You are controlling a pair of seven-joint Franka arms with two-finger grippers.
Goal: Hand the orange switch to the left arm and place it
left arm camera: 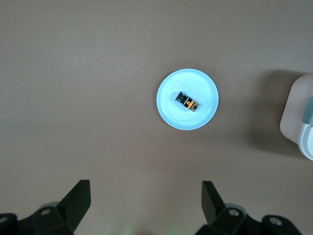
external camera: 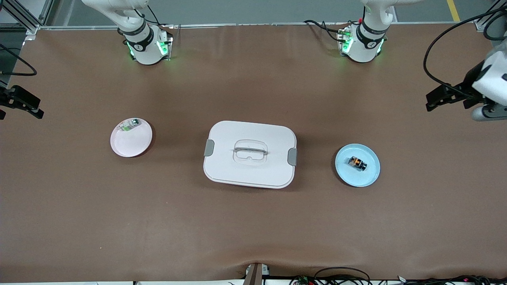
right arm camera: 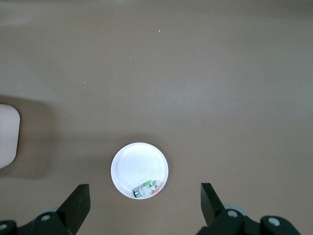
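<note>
At the right arm's end of the table (external camera: 253, 229), the right gripper (right arm camera: 144, 187) hangs high over the brown surface. Its jaws are spread wide and hold nothing. Its wrist camera looks down on the pink plate (external camera: 132, 144), which carries a small green-and-white part (external camera: 130, 126) near the rim on the side toward the robot bases. This arm seems to be waiting off to the side of that plate, and the blue one is probably the receiving plate.

The box (external camera: 237, 134) sits in the middle of the table, between the two plates, with its lid on and a grey latch at each end. Lying there, it blocks the straight path from one plate to the other. Any carry will probably have had to rise over it or swing round it, with a handover between the arms on the way.

Toward the left arm's end lies the blue plate (external camera: 344, 174), and the switch (external camera: 357, 162) rests near its middle, lying slantwise, with nothing touching it. The left gripper (left arm camera: 145, 196) is up over the table at that end, beside the plate and not above it. Its jaws are also wide apart and empty. The switch looks already placed, and this arm seems to be drawing away from the plate.

The count is two arms, two plates, one box, one switch and one green-and-white part.
</note>
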